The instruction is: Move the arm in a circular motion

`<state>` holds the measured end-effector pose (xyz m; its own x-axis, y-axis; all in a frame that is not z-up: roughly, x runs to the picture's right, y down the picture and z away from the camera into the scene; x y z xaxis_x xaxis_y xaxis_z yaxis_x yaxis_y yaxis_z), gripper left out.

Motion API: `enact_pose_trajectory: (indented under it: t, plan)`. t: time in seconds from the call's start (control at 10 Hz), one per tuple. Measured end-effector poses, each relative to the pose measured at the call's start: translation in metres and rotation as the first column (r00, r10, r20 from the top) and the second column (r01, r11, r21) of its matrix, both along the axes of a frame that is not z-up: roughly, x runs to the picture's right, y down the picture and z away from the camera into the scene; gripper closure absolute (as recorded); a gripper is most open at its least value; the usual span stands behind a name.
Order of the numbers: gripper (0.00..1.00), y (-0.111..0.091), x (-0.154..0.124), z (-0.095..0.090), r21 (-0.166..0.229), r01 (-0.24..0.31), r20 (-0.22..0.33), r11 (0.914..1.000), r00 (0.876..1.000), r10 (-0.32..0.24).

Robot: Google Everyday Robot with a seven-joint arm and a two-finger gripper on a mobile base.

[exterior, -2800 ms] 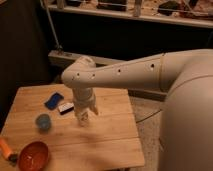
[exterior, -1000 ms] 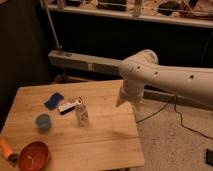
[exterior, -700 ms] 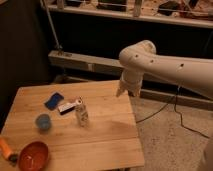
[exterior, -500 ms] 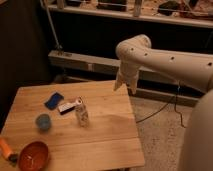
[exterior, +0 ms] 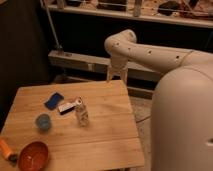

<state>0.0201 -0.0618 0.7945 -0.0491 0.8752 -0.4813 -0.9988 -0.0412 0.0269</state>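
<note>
The arm (exterior: 150, 55) is a thick off-white tube with a row of small dark holes, reaching in from the right to a rounded joint at the upper middle. From that joint a narrower segment hangs down to the gripper (exterior: 116, 76), which is above the far edge of the wooden table (exterior: 110, 135). The gripper holds nothing that I can make out.
On the table stand a small bottle (exterior: 81, 112), a blue cup (exterior: 43, 121), a blue pouch (exterior: 53, 100), a white packet (exterior: 67, 106), an orange bowl (exterior: 34, 156) and an orange item (exterior: 5, 148) at the left edge. A shelf rail runs behind.
The arm has swung from low over the table near the bottle out to the right, then up and back leftward, and the gripper now hangs over the table's far edge.
</note>
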Motion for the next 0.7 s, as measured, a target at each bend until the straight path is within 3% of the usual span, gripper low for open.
enact_pose_trajectory:
  t: [0.3, 0.5, 0.7]
  plan:
    - [0.35, -0.007, -0.057, 0.004, 0.028, 0.1, 0.043, 0.9945, 0.994, -0.102]
    - [0.35, -0.007, -0.095, 0.0, 0.052, 0.168, 0.08, 0.9845, 0.982, -0.171]
    - [0.35, -0.002, -0.134, -0.004, 0.079, 0.232, 0.127, 0.9695, 0.962, -0.241]
